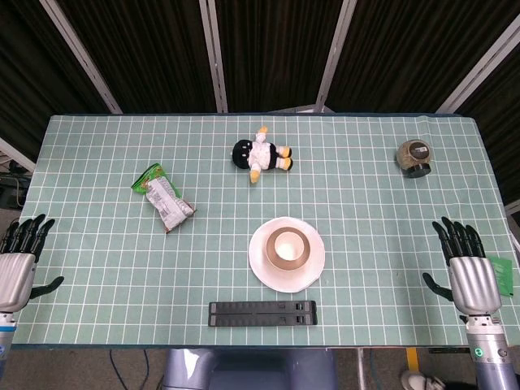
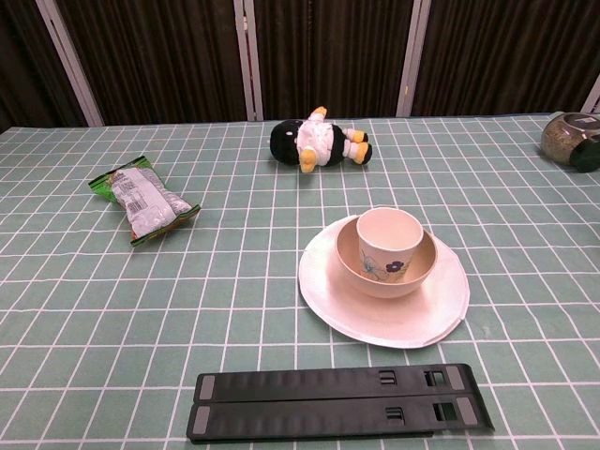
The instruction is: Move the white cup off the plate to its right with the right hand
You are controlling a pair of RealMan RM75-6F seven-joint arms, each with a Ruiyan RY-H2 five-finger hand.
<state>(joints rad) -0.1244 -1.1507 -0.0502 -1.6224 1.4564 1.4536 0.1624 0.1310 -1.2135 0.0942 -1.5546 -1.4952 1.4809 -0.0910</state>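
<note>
A white cup [image 1: 286, 246] [image 2: 388, 236] with a flower print stands upright inside a shallow bowl, and the bowl sits on a white plate [image 1: 262, 263] [image 2: 328, 291] near the table's front middle. My right hand [image 1: 466, 264] is held raised over the table's right front edge, fingers spread, holding nothing, well to the right of the plate. My left hand [image 1: 18, 258] is held the same way at the left front edge, empty. Neither hand shows in the chest view.
A black flat bar [image 1: 262, 313] [image 2: 339, 403] lies in front of the plate. A penguin plush toy [image 1: 260, 154] [image 2: 317, 141] lies behind it. A snack packet [image 1: 163, 197] [image 2: 142, 201] is at the left, a jar [image 1: 414, 158] [image 2: 574, 139] at the far right.
</note>
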